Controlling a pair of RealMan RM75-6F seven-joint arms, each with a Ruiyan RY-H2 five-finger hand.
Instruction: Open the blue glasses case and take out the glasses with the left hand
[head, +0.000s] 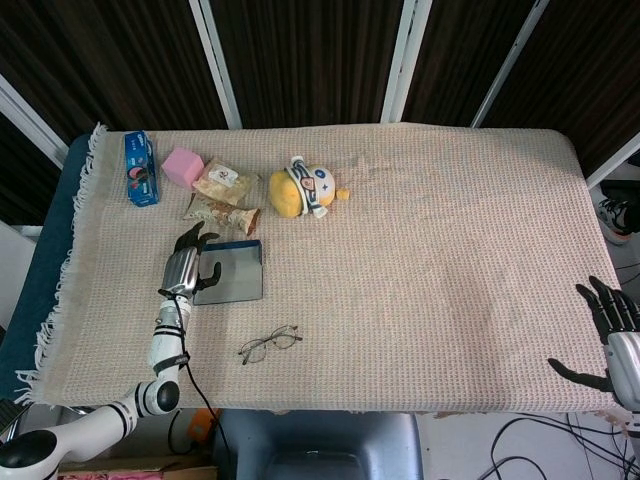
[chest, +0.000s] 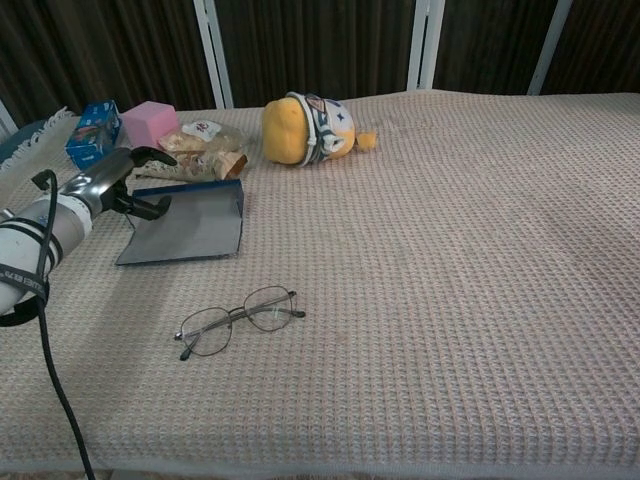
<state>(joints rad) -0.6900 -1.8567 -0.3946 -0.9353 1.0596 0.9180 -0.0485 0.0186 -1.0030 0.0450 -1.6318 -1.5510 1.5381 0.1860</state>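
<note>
The blue glasses case (head: 232, 272) (chest: 188, 224) lies on the cloth left of centre, its grey face up and blue rim toward the back. My left hand (head: 184, 267) (chest: 112, 184) has let go of it, with fingers open around its back left corner. A pair of thin wire-framed glasses (head: 270, 342) (chest: 238, 320) lies free on the cloth, nearer the front edge and well apart from the case. My right hand (head: 608, 335) hangs off the table's front right corner with its fingers spread, holding nothing; the chest view does not show it.
Along the back left stand a blue packet (head: 140, 168), a pink cube (head: 183, 166) and snack wrappers (head: 222, 198). A yellow plush toy (head: 303, 188) lies behind the case. The fringed cloth (head: 430, 250) covers the whole table.
</note>
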